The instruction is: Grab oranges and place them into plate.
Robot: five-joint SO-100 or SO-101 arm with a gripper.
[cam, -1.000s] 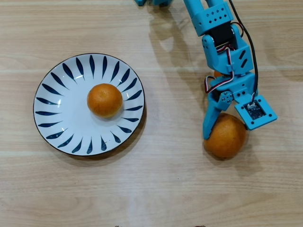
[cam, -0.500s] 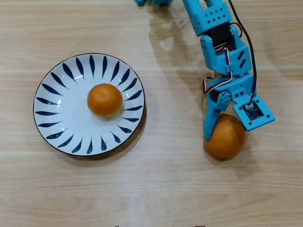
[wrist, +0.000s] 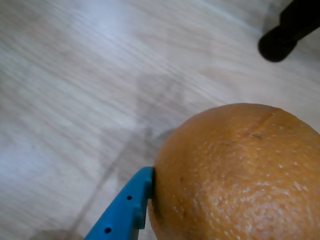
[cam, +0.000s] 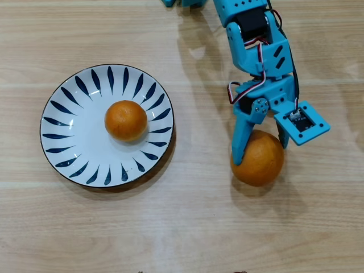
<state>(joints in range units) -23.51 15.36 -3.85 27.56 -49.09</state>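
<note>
A larger orange (cam: 259, 162) is at the right of the overhead view, and my blue gripper (cam: 260, 149) is closed round it, one finger on each side. In the wrist view this orange (wrist: 240, 175) fills the lower right, with one blue finger (wrist: 125, 207) pressed against its left side. I cannot tell whether it rests on the table or is just off it. A smaller orange (cam: 125, 120) sits in the middle of the white plate with blue leaf strokes (cam: 62, 122) at the left. A third orange is out of view.
The light wooden table (cam: 187, 222) lies bare between the plate and the gripper. My blue arm (cam: 250, 34) comes in from the top edge. A dark rounded object (wrist: 285, 35) shows at the top right of the wrist view.
</note>
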